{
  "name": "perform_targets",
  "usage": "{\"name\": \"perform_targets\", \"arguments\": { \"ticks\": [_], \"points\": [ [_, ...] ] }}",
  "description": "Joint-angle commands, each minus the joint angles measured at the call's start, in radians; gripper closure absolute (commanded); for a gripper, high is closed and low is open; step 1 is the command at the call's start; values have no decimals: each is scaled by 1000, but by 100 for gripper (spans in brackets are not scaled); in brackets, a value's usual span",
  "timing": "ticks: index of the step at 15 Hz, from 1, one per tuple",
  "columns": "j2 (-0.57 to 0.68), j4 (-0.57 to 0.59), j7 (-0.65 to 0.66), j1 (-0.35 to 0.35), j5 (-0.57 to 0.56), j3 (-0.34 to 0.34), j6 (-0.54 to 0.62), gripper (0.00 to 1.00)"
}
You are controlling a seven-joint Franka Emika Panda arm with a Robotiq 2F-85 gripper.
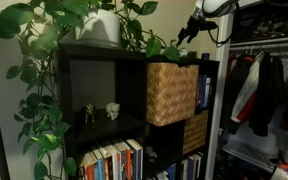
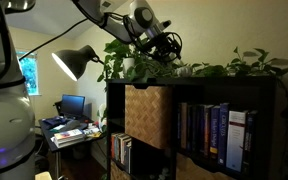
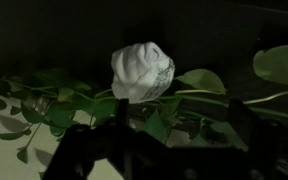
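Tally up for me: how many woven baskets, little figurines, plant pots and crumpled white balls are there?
Woven baskets: 3
Little figurines: 2
White plant pot: 1
Crumpled white ball: 1
Total: 7

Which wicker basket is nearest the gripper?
The upper basket, in the top row just under the gripper; the other two baskets sit lower down.

You can count one crumpled white ball (image 3: 142, 70), one round white plant pot (image 1: 102, 28), three square woven straw baskets (image 1: 172, 93), two small shelf figurines (image 1: 112, 110), one pale cone-shaped desk lamp (image 2: 74, 62) and one computer monitor (image 2: 74, 104).
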Motion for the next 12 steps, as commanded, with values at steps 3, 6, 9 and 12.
{"name": "perform_targets", "arguments": {
  "ticks": [3,6,9,12],
  "points": [
    [-69,-10,-21,40,112,1,-231,0],
    [-76,-31,-19,52,174,-2,-296,0],
    [-72,-47,-9,55,202,-2,-332,0],
    [-69,-97,3,54,228,-4,-303,0]
  ]
}}
